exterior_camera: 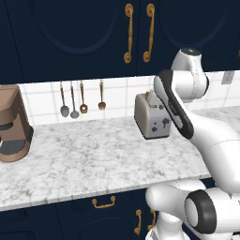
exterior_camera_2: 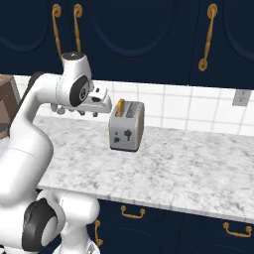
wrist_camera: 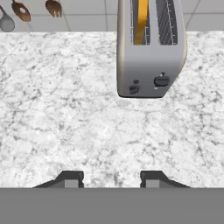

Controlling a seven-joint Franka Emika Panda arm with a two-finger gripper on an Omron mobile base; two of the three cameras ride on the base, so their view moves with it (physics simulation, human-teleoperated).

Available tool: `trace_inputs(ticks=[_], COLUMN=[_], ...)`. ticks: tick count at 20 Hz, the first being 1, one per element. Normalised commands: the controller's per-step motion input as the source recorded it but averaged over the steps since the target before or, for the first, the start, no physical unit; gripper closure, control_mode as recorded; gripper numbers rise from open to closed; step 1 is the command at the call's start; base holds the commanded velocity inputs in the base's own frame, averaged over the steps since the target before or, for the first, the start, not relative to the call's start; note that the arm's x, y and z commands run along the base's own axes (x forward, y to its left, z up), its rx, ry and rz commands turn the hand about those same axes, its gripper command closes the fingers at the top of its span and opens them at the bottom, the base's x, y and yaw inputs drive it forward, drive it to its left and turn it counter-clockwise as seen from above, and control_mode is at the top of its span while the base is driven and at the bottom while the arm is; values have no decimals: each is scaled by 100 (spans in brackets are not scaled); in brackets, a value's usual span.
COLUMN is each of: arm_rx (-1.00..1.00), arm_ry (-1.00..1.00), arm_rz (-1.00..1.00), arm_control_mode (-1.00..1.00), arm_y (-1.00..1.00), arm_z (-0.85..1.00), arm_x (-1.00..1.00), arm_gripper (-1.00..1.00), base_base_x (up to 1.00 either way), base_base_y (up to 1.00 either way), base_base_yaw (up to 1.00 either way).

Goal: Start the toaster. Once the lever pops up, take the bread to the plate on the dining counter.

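White arm w/ dark joints rises from base, elbow bent high, forearm reaching fwd. White two-finger gripper (wrist_camera: 113, 179) points down, hovering in the air; jaws partly apart, nothing between them, dark fingertips (wrist_camera: 72, 178) level w/ each other.

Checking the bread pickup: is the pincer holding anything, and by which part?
Nothing is held: the pincer hangs open over bare marble worktop, short of the boxy grey toaster.

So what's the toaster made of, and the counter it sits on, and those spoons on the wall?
The toaster looks like brushed grey metal, with a smooth, dull sheen, though it could be painted plastic. The counter looks like polished marble: white with grey veins. The hanging spoons seem to be metal, two silvery and two coppery-brown, but they are too small to be sure.
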Motion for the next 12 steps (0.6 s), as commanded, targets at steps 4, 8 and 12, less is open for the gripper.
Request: trace_inputs(ticks=[4,8,12], arm_rx=[5,-5,-13], arm_ry=[0,-19,-18], arm_rz=[0,0,1], arm_control_mode=[-100,-100,-100], arm_y=[-22,-97,-59], arm_z=[-3,-30,-47], arm_x=[-2,-31,19], arm_gripper=[-100,-100,-100], base_base_x=[0,0,0], base_base_y=[0,0,0], base_base_yaw=[0,0,0])
